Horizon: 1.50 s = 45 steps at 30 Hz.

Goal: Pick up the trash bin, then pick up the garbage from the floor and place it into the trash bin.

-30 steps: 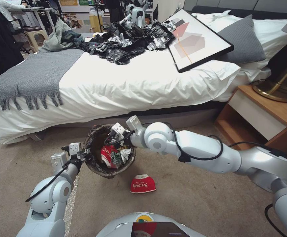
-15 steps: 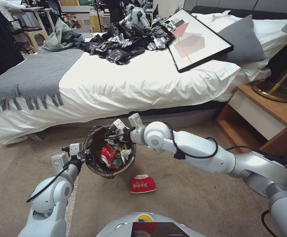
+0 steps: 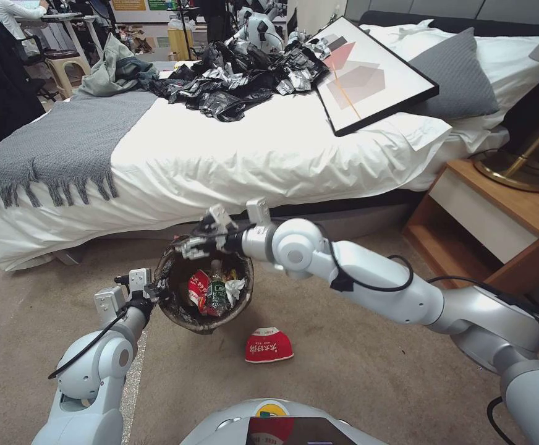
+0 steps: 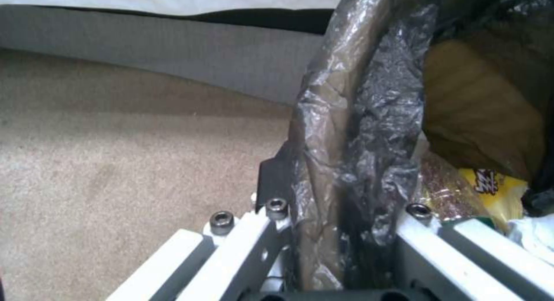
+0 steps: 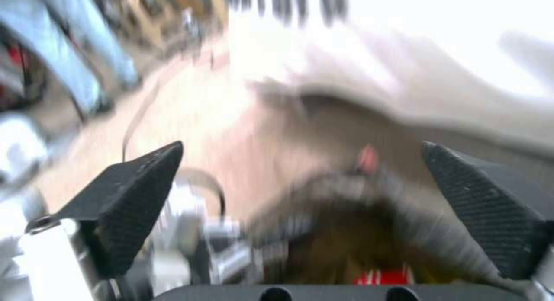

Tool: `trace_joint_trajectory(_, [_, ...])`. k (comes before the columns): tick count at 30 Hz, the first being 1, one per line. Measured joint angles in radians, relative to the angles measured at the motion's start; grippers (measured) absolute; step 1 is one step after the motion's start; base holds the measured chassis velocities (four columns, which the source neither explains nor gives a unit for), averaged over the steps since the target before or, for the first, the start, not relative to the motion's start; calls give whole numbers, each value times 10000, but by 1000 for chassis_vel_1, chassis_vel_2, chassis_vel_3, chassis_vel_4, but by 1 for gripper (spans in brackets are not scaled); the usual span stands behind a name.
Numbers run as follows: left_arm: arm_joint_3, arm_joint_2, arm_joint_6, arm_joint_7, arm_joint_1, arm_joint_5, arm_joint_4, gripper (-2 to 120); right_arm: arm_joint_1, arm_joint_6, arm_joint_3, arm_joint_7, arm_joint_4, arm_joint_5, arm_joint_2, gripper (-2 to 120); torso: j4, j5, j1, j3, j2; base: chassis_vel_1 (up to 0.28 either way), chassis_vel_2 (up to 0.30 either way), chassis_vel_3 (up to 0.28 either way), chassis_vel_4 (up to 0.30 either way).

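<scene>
The left gripper (image 3: 153,290) has its jaws clamped on the rim of the small round brown trash bin with a dark bag (image 3: 186,312), held off the carpet floor (image 3: 356,377) beside the bed (image 3: 232,161). The right gripper (image 3: 190,247) hangs over the bin with its jaws apart and empty. A red and white snack bag (image 3: 268,345) lies on the floor near the bin.

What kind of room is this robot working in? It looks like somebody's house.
Most likely a bedroom, perhaps a mock one: a wide bed with white sheets and a fringed grey knitted throw, a wooden bedside table carrying a brass lamp base, and beige carpet. Desks and chairs behind the bed hint at a lab.
</scene>
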<state>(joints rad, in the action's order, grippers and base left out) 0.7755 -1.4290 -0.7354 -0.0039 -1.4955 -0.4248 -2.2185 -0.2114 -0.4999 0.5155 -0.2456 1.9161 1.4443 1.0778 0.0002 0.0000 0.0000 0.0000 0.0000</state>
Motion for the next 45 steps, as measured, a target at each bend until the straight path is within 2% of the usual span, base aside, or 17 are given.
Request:
trace_joint_trajectory(3, [31, 6, 0, -84, -15, -155, -45, 0, -233, 61, -867, -424, 222, -179, -252, 100, 1, 0, 0, -1, 0, 0, 0, 0, 0])
trace_joint_trajectory(5, [51, 26, 0, -160, -35, -251, -95, 0, -833, 13, -1888, -788, 321, -1167, -645, 100, 2, -1, 0, -1, 0, 0, 0, 0, 0])
trace_joint_trajectory(6, [51, 26, 0, -160, -35, -251, -95, 0, -833, 13, -1888, -788, 321, -1167, -645, 100, 2, -1, 0, -1, 0, 0, 0, 0, 0])
trace_joint_trajectory(9, [57, 118, 0, -324, -58, -408, -172, 0, -2693, -58, -3984, -1294, 670, -3128, -1133, 100, -3, 8, 0, 0, 0, 0, 0, 0, 0])
trace_joint_trajectory(10, [57, 118, 0, -324, -58, -408, -172, 0, -2693, -58, -3984, -1294, 670, -3128, -1133, 100, -3, 8, 0, 0, 0, 0, 0, 0, 0])
trace_joint_trajectory(12, [47, 212, 1, -376, -63, -433, -180, 0, -4436, 190, -5944, -1214, 960, -5788, -1202, 100, -4, 3, 0, -1, 0, 0, 0, 0, 0])
trace_joint_trajectory(13, [47, 212, 1, -376, -63, -433, -180, 0, -4436, 190, -5944, -1214, 960, -5788, -1202, 100, -4, 3, 0, -1, 0, 0, 0, 0, 0])
trace_joint_trajectory(15, [15, 263, 0, -428, -54, -464, -178, 0, -6263, 925, -7628, -533, 950, -8516, -1019, 100, -4, 4, 0, -1, 0, 0, 0, 0, 0])
trace_joint_trajectory(16, [15, 263, 0, -428, -54, -464, -178, 0, -6263, 925, -7628, -533, 950, -8516, -1019, 100, -4, 4, 0, -1, 0, 0, 0, 0, 0])
trace_joint_trajectory(18, [-31, 277, 0, -482, -46, -515, -177, 0, -7933, 1723, -9019, -216, 784, -10258, -527, 100, -7, 3, 0, -1, 1, 0, 0, 0, 0])
trace_joint_trajectory(19, [-31, 277, 0, -482, -46, -515, -177, 0, -7933, 1723, -9019, -216, 784, -10258, -527, 100, -7, 3, 0, -1, 1, 0, 0, 0, 0])
trace_joint_trajectory(20, [-52, 260, 1, -496, -43, -518, -175, 0, -8554, 2104, -9459, -134, 677, -10886, -170, 100, -9, -2, -1, -2, 1, 0, 0, 0, 0])
trace_joint_trajectory(21, [-67, 228, 0, -514, -54, -520, -173, 0, -9583, 2871, -10091, -31, 377, -11983, 674, 100, -8, 3, -1, -1, 0, 0, 0, 0, 0])
trace_joint_trajectory(23, [-68, 218, 0, -524, -67, -520, -173, 0, -10016, 3238, -10283, 3, 211, -12404, 1044, 100, -7, 7, -1, -1, 0, 0, 0, 0, 0])
trace_joint_trajectory(26, [-75, 237, 0, -523, -139, -521, -186, 0, -11149, 4718, -10889, 184, -509, -13542, 2212, 100, -5, 3, -1, -1, 0, 0, 0, 0, 0])
trace_joint_trajectory(30, [-73, 271, 1, -516, -234, -482, -232, 0, -11271, 5581, -11084, 210, -825, -13908, 2539, 100, 0, -3, -1, -1, 1, 0, 0, 0, 0])
trace_joint_trajectory(45, [-70, 175, 1, -514, -382, -423, -341, 0, -10922, 5474, -10797, 186, -734, -14218, 2540, 100, -2, -1, -1, 0, 0, 0, 0, 0, 0])
